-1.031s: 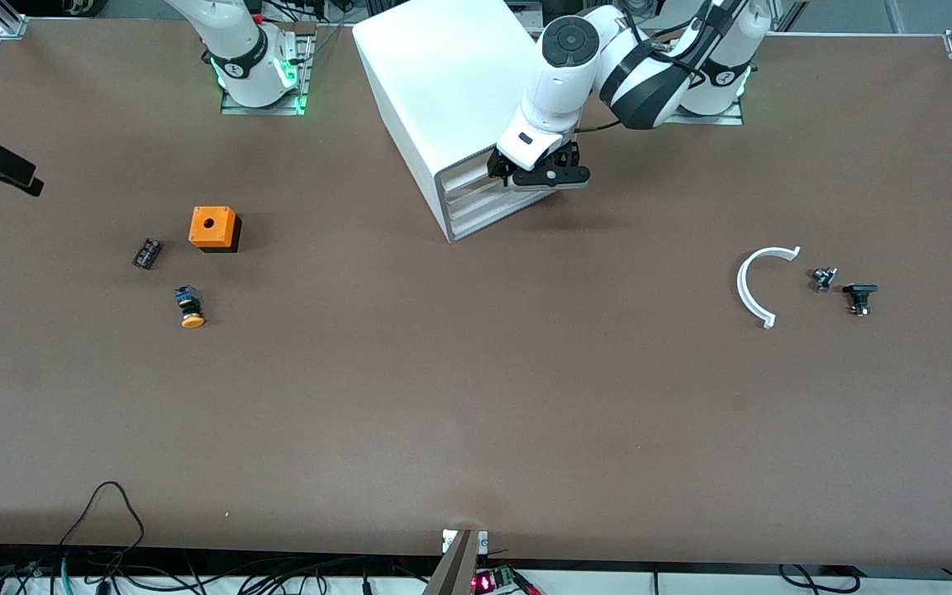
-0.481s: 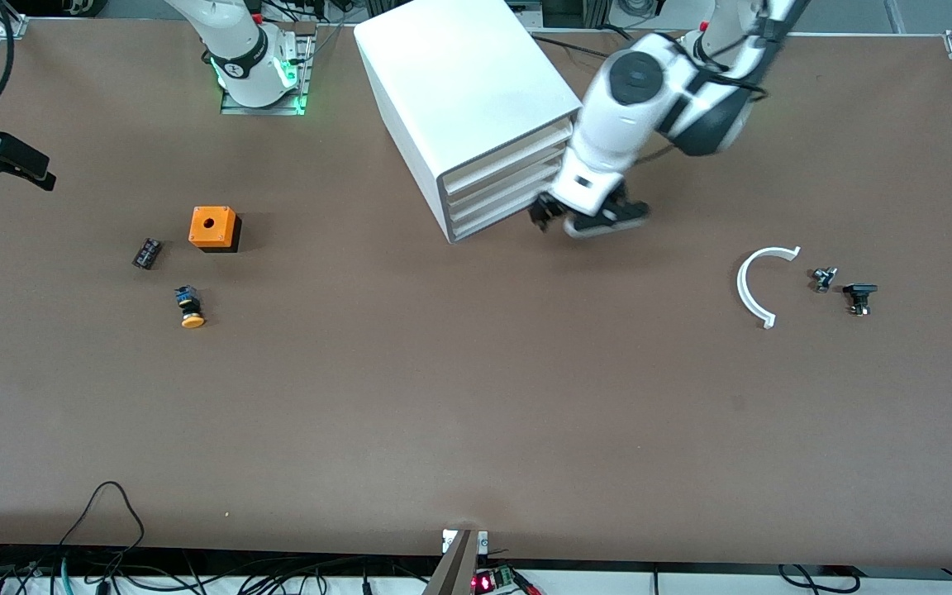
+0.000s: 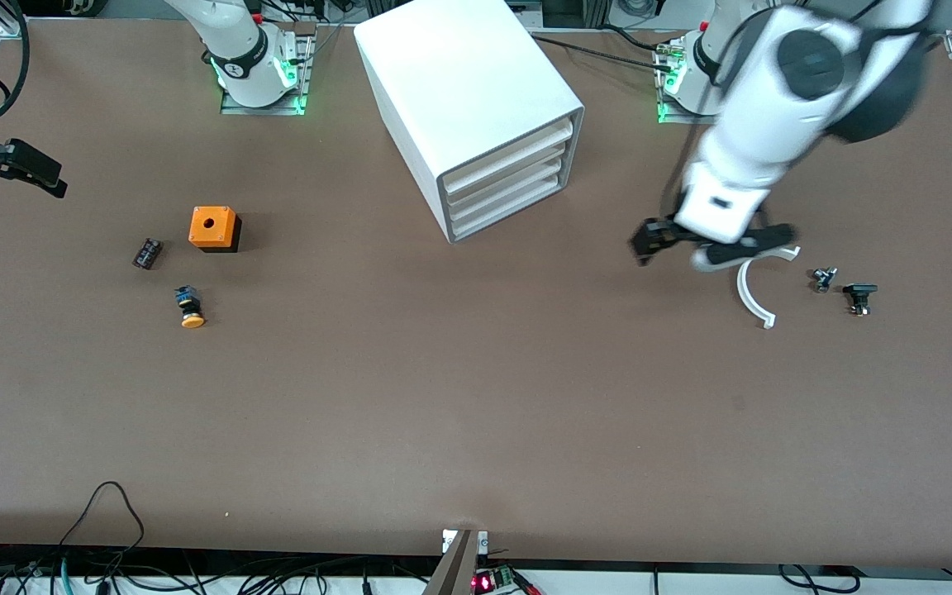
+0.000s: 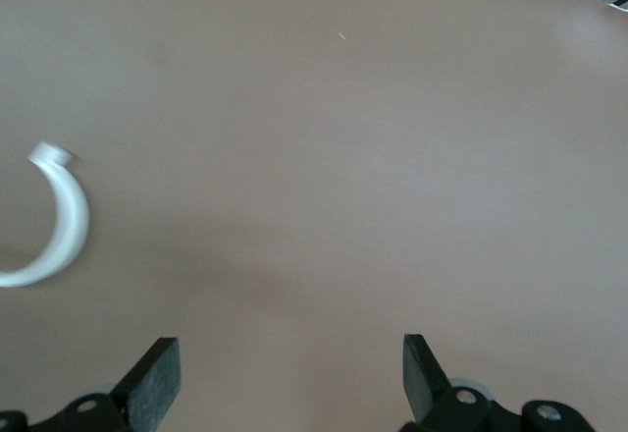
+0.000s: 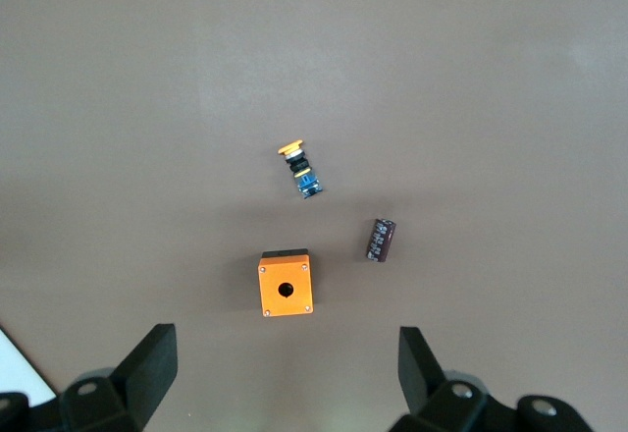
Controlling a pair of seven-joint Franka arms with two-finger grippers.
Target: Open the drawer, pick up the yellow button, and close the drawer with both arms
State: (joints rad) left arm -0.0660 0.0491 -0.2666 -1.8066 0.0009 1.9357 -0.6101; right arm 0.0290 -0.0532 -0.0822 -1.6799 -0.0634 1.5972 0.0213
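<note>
— While the cabinet (image 3: 476, 107) is sitting with its top drawer (image 3: 509, 157) pushed in, where is the button (image 3: 190, 307) lying?
— On the table, nearer the front camera than the orange cube (image 3: 213, 228).
— And the grippers?
— The left gripper (image 3: 703, 245) is hovering by the white arc (image 3: 753, 289), spread wide and empty; the right gripper (image 5: 285, 373) is gaping over the cube, carrying nothing.

Left arm (image 3: 782, 107) motion-blurred, hiding part of white curved piece (image 3: 749, 293); right pincer (image 3: 9, 165) cut off at frame edge
</note>
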